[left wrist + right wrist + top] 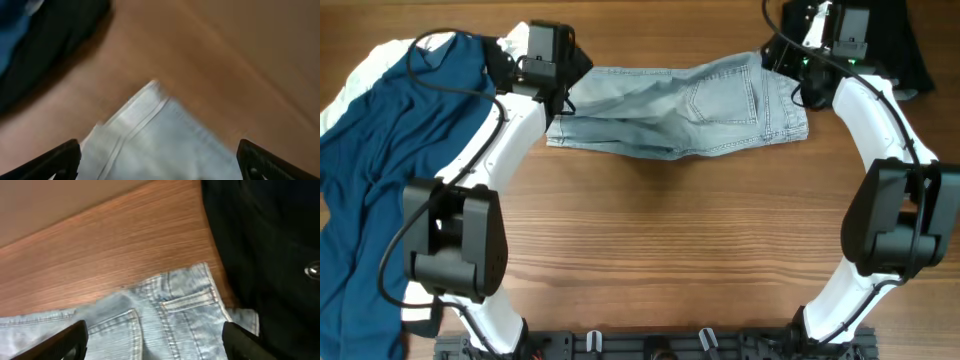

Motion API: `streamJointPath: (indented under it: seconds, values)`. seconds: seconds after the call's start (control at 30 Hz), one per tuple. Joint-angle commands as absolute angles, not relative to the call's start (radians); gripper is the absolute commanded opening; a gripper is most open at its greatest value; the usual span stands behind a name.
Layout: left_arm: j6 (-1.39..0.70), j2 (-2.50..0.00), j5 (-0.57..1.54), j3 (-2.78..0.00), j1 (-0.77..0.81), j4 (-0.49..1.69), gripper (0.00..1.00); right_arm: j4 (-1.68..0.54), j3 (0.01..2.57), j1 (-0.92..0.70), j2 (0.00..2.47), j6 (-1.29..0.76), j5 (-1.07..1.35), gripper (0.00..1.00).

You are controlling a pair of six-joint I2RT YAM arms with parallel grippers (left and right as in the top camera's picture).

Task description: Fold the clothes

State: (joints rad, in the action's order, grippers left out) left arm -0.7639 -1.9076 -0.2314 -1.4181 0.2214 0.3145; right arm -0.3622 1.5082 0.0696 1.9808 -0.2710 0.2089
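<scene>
The pale-blue denim shorts (685, 108) lie folded lengthwise across the far middle of the table, back pocket up. My left gripper (563, 88) hovers open over their left hem end; the left wrist view shows a blurred cuffed corner (155, 140) between the spread fingers. My right gripper (782, 62) hovers open over the waistband end; the right wrist view shows the waistband and back pocket (175, 315) between its fingers. A navy garment (380, 160) lies at the left over a white one (365, 70). A black garment (910, 50) lies at the far right.
The wooden table (680, 240) stretches in front of the shorts. The black garment (265, 255) lies right beside the waistband in the right wrist view. A dark garment (50, 40) shows at the left wrist view's upper left.
</scene>
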Motion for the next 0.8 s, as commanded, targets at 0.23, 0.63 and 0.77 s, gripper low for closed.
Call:
streamJointPath:
  seconds: [0.23,0.63,0.77]
  values:
    - [-0.415,-1.907,-0.086,-1.512,0.218,0.552,1.00,-0.621,1.518,0.049,1.991,-0.091,0.313,0.85]
    - [0.238,-1.988,-0.116,-1.506,0.211,0.733,0.83,-0.629,1.518,0.049,1.992,-0.105,0.311,0.86]
    - [0.450,-1.998,-0.117,-1.506,0.211,0.680,0.96,-0.629,1.518,0.050,1.992,-0.105,0.311,0.86]
